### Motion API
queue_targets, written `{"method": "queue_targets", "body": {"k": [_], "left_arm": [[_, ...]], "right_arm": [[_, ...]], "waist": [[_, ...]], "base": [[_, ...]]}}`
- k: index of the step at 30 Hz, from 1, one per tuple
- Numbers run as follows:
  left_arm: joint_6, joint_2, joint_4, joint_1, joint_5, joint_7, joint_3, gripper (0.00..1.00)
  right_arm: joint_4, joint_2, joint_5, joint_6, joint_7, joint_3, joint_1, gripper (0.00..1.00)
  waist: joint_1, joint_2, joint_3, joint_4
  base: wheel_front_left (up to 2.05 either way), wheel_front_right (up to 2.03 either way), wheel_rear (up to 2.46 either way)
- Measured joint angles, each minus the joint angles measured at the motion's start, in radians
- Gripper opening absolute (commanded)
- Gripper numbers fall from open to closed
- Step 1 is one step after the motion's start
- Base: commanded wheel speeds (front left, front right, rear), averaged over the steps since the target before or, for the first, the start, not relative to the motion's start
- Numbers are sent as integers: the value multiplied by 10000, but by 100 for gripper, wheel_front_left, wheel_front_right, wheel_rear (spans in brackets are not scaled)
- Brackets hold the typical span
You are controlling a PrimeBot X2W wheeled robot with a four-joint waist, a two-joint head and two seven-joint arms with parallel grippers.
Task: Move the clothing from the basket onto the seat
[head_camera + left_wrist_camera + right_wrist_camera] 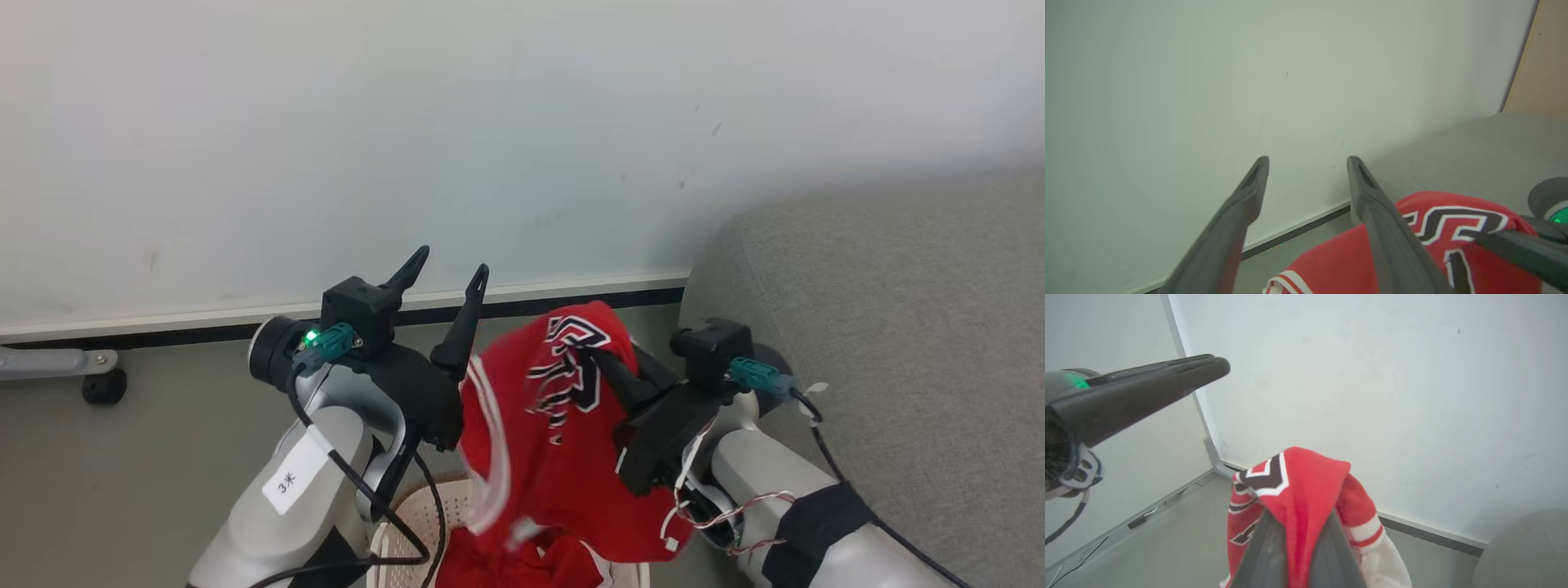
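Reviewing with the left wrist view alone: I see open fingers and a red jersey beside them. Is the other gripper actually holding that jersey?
Observer: Yes. In the right wrist view the right gripper is shut on the jersey, with cloth bunched between its fingers.
Operator: Where is the basket?
Observer: The head view has it low down. The basket sits beneath both arms, with red fabric inside it.
Operator: Is the jersey clear of it?
Observer: It is mostly lifted. In the head view its lower end hangs down to about the basket's top, and I cannot tell whether they touch.
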Motion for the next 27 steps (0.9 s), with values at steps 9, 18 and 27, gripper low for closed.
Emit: {"method": "queue_targets", "body": {"k": [9, 18, 27], "left_arm": [[-105, 88, -119, 1101, -19, -370, -203, 100], [-196, 77, -610, 2383, 0, -596, -669, 100], [-171, -58, -1020, 3083, 0, -702, -815, 100]], "right_arm": [[-466, -830, -322, -194, 0, -487, 137, 0], [-1400, -1666, -656, -642, 0, -928, 886, 0], [-2598, -2449, -1066, -982, 0, -1312, 1287, 0]], "waist": [[0, 0, -43, -482], [0, 0, -160, -1206], [-1, -1, -273, -2208]], "base": [[0, 0, 0], [0, 0, 0], [0, 0, 0]]}}
